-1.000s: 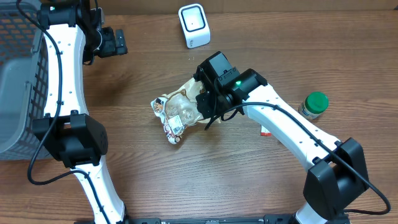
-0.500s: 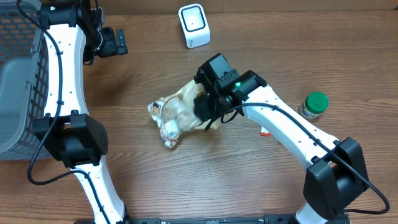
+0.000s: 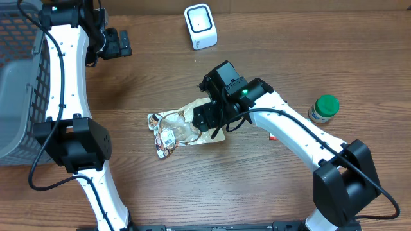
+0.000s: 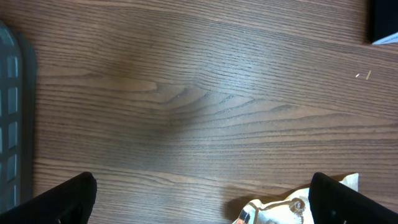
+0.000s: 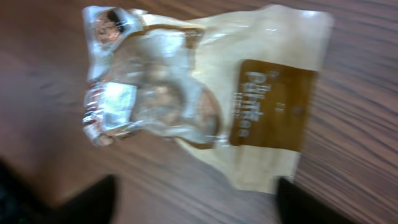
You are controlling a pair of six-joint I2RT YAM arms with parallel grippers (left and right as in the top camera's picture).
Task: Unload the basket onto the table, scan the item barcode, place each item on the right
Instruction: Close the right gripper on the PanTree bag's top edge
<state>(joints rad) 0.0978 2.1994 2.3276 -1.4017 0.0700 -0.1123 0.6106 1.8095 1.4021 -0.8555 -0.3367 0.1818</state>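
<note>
While the snack bag (image 3: 174,128) lies flat, right gripper (image 3: 207,120) hangs over it, jaws apart; left gripper (image 3: 119,43) gapes beside the basket (image 3: 19,77); scanner (image 3: 200,25) and jar (image 3: 323,108) stand apart.

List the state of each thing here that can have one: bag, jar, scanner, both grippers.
snack bag: lying flat on the table, not held, white label facing up.
jar: upright, green lid on.
scanner: standing upright, apart from the bag.
left gripper: open, holding nothing.
right gripper: open, above the snack bag, not gripping it.
</note>
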